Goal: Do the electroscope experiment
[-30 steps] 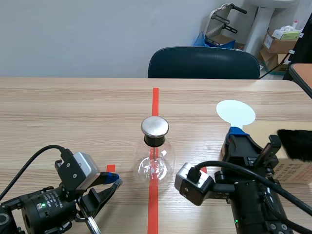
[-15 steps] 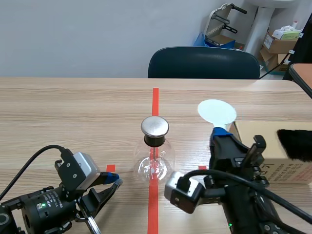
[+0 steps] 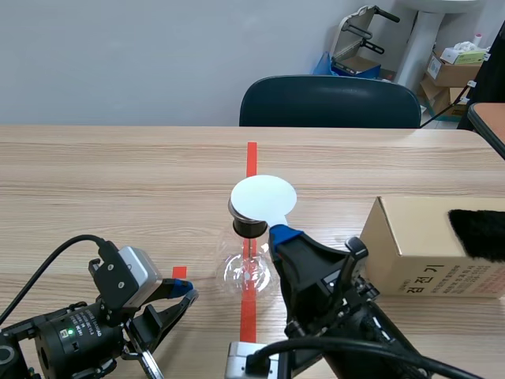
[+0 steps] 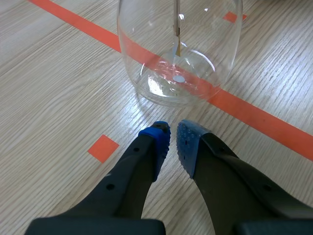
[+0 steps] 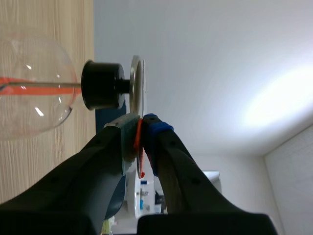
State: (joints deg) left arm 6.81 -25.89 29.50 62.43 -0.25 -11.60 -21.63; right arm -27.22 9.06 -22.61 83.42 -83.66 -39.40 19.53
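The glass flask (image 3: pixel 249 270) stands upright on the long red tape line (image 3: pixel 251 158), about the middle of the table (image 3: pixel 95 181). It is clear and round-bellied with a short neck, and the neck is plugged by a black stopper (image 3: pixel 250 228). A round metal plate (image 3: pixel 235 208) sits on top of the stopper. In the left wrist view a thin rod (image 4: pixel 176 19) hangs down inside the flask (image 4: pixel 146 54), ending in a small strip (image 4: pixel 178 47) above the glass bottom.

A white disc (image 3: pixel 264 198) covers most of the metal plate in the scene view. The pictures do not show whether it touches the plate. The right gripper (image 3: pixel 284 235) has the disc by its lower edge. In the right wrist view its two pads are pressed tight on a thin strip (image 5: pixel 139 139) seen edge-on, just beside the plate (image 5: pixel 136 83) and the stopper (image 5: pixel 101 91).

The left gripper (image 3: pixel 178 295) lies low on the table beside the flask, close to a small red tape square (image 3: pixel 180 272). In its own view the blue pads (image 4: pixel 158 138) are drawn nearly together with only a narrow gap between them. They hold nothing, and their tips point at the foot of the flask without touching it.

A cardboard box (image 3: pixel 426 245) rests on the table to the right, with a black furry thing (image 3: pixel 478 232) on it. A dark chair (image 3: pixel 330 101) stands across the table.
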